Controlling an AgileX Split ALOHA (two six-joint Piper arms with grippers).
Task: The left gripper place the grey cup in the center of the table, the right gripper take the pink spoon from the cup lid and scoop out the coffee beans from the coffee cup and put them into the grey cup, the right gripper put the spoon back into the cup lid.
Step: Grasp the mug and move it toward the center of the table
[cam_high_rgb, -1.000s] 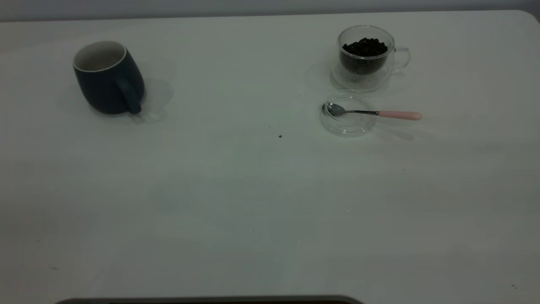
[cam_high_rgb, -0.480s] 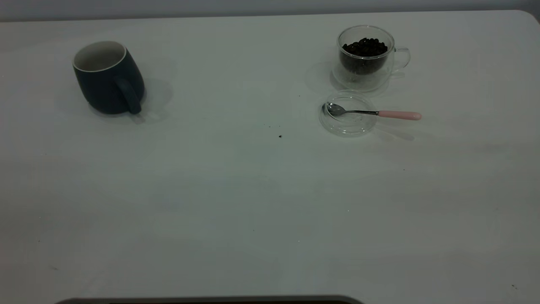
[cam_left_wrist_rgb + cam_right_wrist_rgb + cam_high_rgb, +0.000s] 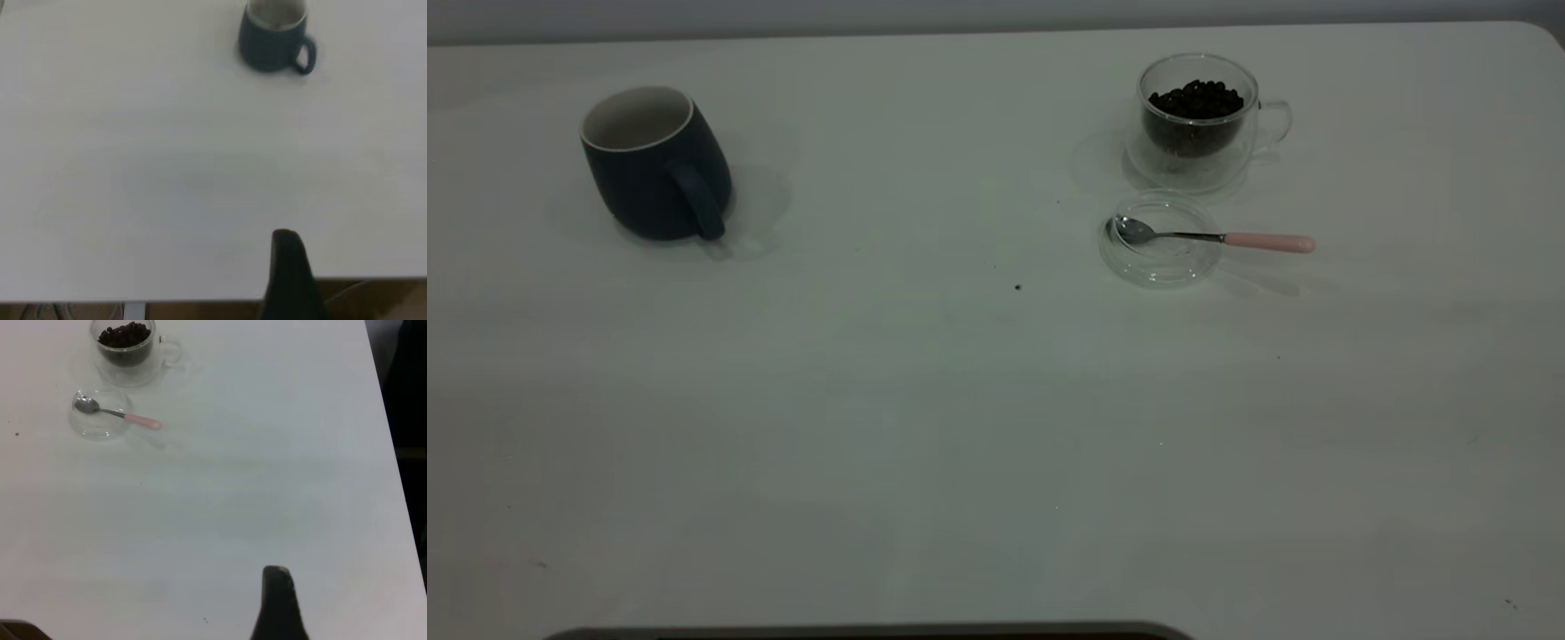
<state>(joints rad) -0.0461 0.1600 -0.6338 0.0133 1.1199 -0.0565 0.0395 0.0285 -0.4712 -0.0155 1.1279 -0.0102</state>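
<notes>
Nothing has shifted since a second ago. The grey cup [image 3: 655,164] stands upright near the table's [image 3: 925,427] far left corner, handle toward the right. Toward the far right corner the coffee cup [image 3: 1199,120] holds the coffee beans [image 3: 1197,99]; just beside it, nearer the front, the cup lid [image 3: 1161,241] carries the pink spoon [image 3: 1214,236], its handle jutting toward the right edge. The centre and near half lie open. One dark finger of the left gripper [image 3: 291,277] and of the right gripper [image 3: 279,605] shows near the front edge; their opening cannot be told, and neither touches anything.

Grey cup [image 3: 655,164] far left; coffee cup [image 3: 1199,120] far right, cup lid [image 3: 1160,240] before it, pink spoon [image 3: 1214,236] on lid.
</notes>
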